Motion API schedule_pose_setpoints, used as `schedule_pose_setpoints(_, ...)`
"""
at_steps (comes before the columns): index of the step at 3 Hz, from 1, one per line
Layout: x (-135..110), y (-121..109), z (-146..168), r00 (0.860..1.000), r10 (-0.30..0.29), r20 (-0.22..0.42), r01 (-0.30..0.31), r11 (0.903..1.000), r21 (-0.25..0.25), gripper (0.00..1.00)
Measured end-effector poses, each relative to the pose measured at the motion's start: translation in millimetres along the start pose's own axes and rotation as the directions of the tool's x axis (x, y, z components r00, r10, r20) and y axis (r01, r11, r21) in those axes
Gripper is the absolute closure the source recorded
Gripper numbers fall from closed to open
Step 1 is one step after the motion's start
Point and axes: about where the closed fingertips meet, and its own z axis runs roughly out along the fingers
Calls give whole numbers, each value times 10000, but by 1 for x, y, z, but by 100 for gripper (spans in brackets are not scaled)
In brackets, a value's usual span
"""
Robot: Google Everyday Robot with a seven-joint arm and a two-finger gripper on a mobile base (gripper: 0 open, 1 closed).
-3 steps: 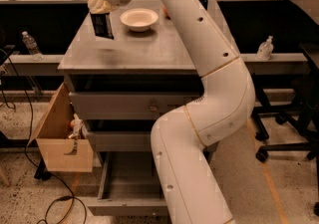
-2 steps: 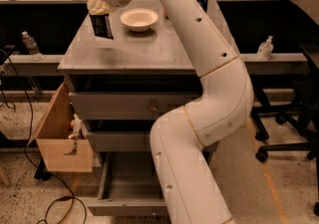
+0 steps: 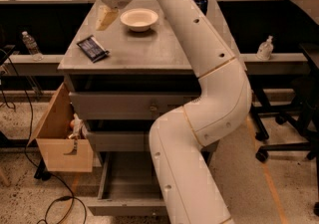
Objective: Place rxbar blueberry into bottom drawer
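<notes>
The rxbar blueberry [image 3: 92,49], a flat bar in a dark wrapper, lies on the grey cabinet top [image 3: 149,51] near its front left corner. My gripper [image 3: 105,18] hangs above the top, behind and a little right of the bar, apart from it and next to a white bowl. The bottom drawer [image 3: 127,188] is pulled out; its tray looks empty. My white arm curves down in front of the cabinet and hides the drawer's right part.
A white bowl [image 3: 139,19] and a blue soda can [image 3: 200,2] stand at the back of the top. A tan box [image 3: 62,141] sits left of the drawers. Bottles [image 3: 30,44] [image 3: 264,48] stand on side shelves. A chair base [image 3: 289,138] is at right.
The bar was upright at the gripper before; now it lies flat on the cabinet top, lower and to the left. The gripper is apart from it.
</notes>
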Motion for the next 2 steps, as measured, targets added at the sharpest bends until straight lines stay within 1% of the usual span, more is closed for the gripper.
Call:
schedule_pose_setpoints(1,0,1,2,10000,7,9,-7,10000,-23,0)
schedule_pose_setpoints(2,0,1,2,10000,7,9,-7,10000,-25,0)
